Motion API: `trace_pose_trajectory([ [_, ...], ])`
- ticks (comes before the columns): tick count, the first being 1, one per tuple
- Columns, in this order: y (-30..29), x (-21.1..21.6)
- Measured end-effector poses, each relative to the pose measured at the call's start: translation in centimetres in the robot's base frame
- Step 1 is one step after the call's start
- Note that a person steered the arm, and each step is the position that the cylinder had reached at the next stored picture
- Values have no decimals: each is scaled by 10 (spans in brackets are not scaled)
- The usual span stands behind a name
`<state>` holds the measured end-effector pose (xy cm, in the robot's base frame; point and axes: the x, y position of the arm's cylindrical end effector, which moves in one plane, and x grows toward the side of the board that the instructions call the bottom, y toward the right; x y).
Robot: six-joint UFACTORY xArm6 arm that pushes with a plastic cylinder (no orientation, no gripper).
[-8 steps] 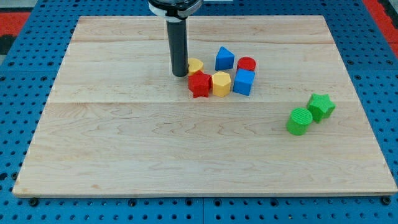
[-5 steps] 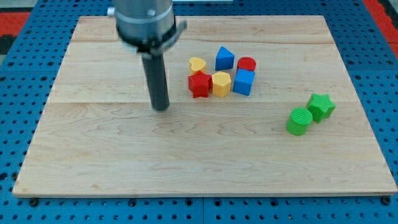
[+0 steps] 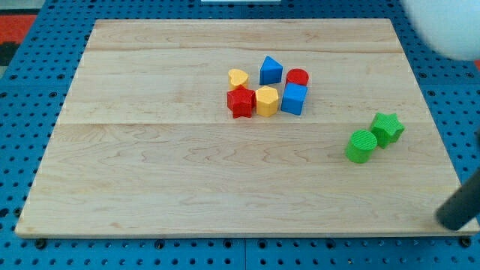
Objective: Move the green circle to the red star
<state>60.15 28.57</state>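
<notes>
my tip (image 3: pixel 452 223) low at the view's right edge, below-right of the green circle (image 3: pixel 361 145), not touching; no fingers on this rod, nothing held. circle touches green star (image 3: pixel 387 128), well apart from red star (image 3: pixel 240 102). best: get behind circle's right side, push up-left, skirting the green star.

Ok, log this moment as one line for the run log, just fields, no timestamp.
tip: view's bottom right, clear of all blocks | green circle: touching green star, unmoved | red star: in cluster, far left of circle | task: not done
</notes>
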Motion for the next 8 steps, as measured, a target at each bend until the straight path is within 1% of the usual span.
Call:
trace_pose_trajectory([
  [1,35,-48],
  [2,33,-88],
  [3,7,-107],
  [5,-136,-103],
  [6,-188,-103],
  [7,-188,-103],
  [8,-211,-109],
])
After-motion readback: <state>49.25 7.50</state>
